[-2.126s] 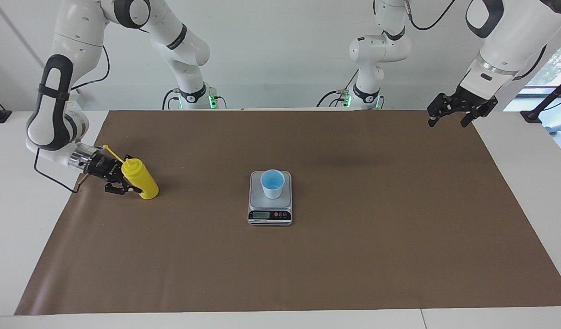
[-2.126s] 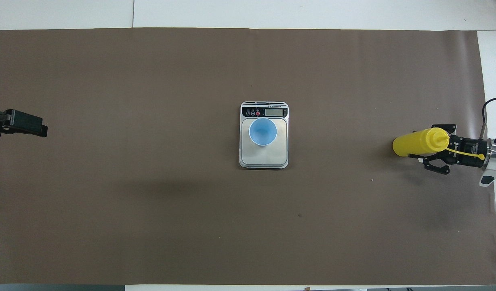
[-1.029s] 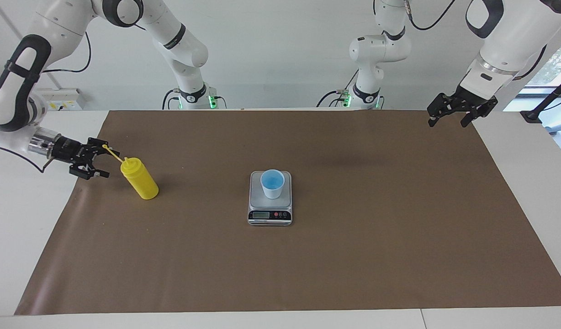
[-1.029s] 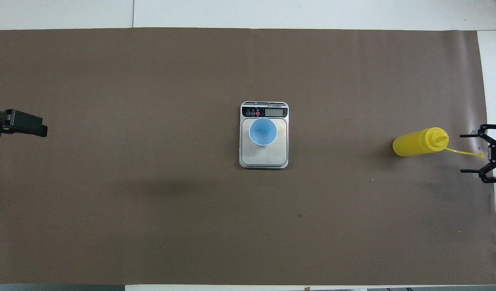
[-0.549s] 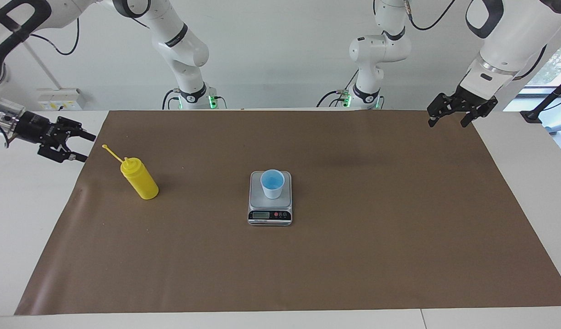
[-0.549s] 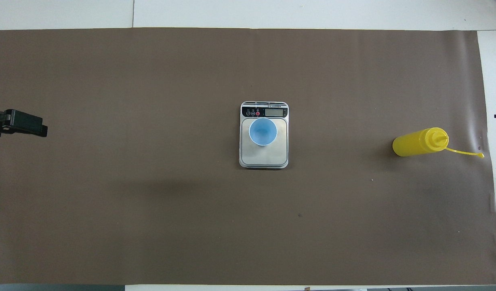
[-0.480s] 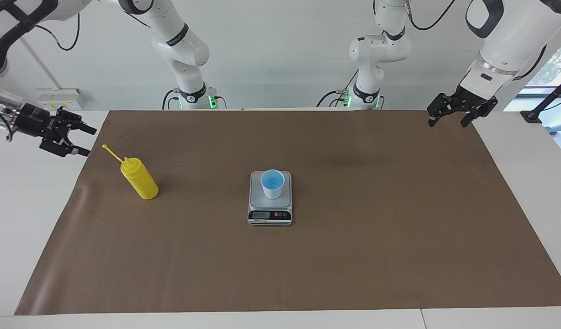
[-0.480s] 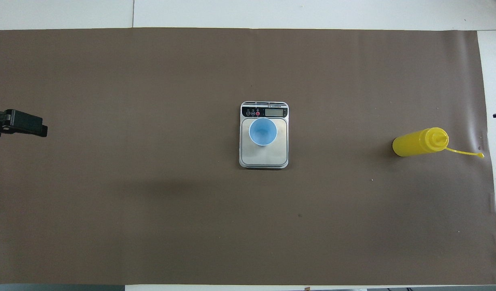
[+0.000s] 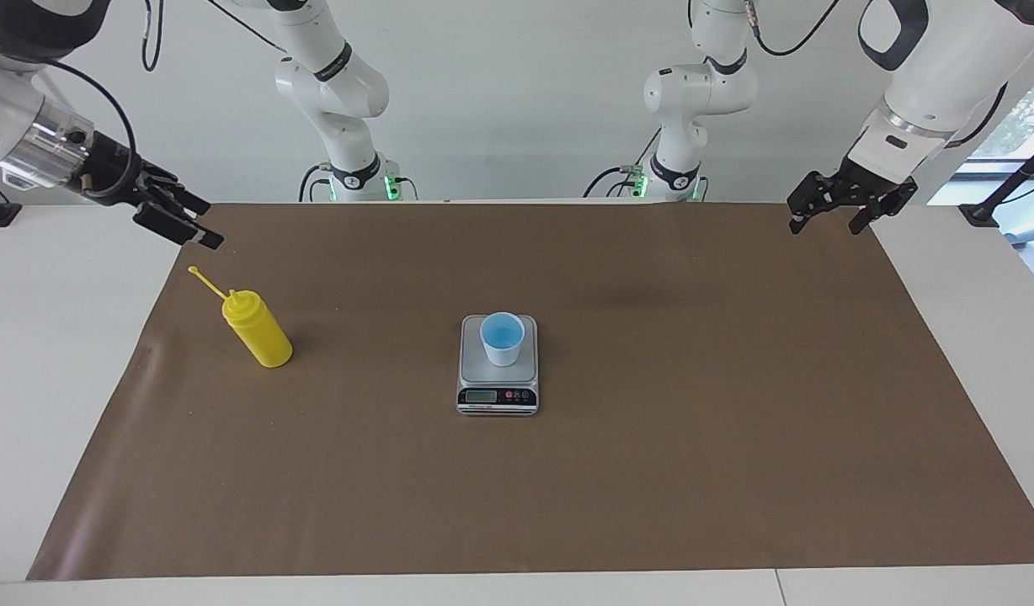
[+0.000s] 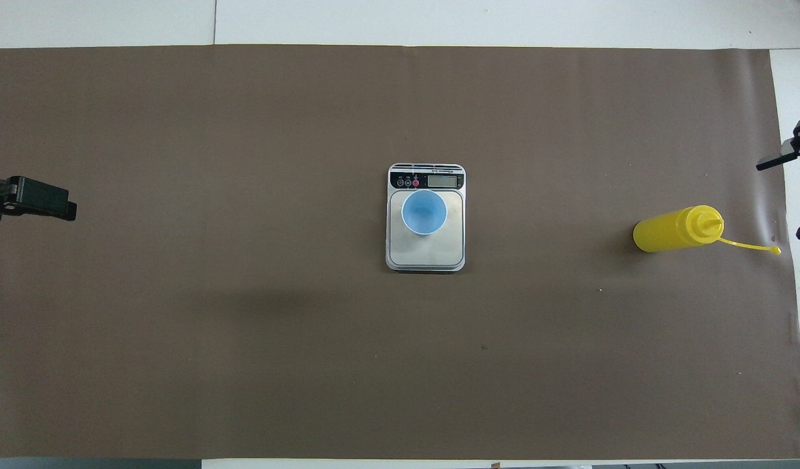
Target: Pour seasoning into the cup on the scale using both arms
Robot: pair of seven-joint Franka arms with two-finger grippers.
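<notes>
Yellow bottle (image 9: 257,329) stands freed below the withdrawn, wide-open, empty right gripper (image 9: 177,218); left gripper (image 9: 850,200) waits open, empty; pouring looks finished.

Bright, even, sharp views; soft faint shadows lie on the brown mat (image 9: 652,471).

In the overhead view the right gripper (image 10: 794,195) is cut by the picture's edge: only two black finger ends show, its body and arm lost past the border. The left gripper (image 10: 28,198) likewise shows only its fore part at the other edge. The scale's display (image 9: 481,396) is too small to read, as are its buttons (image 10: 408,183). The cup's (image 9: 502,338) contents cannot be told.
</notes>
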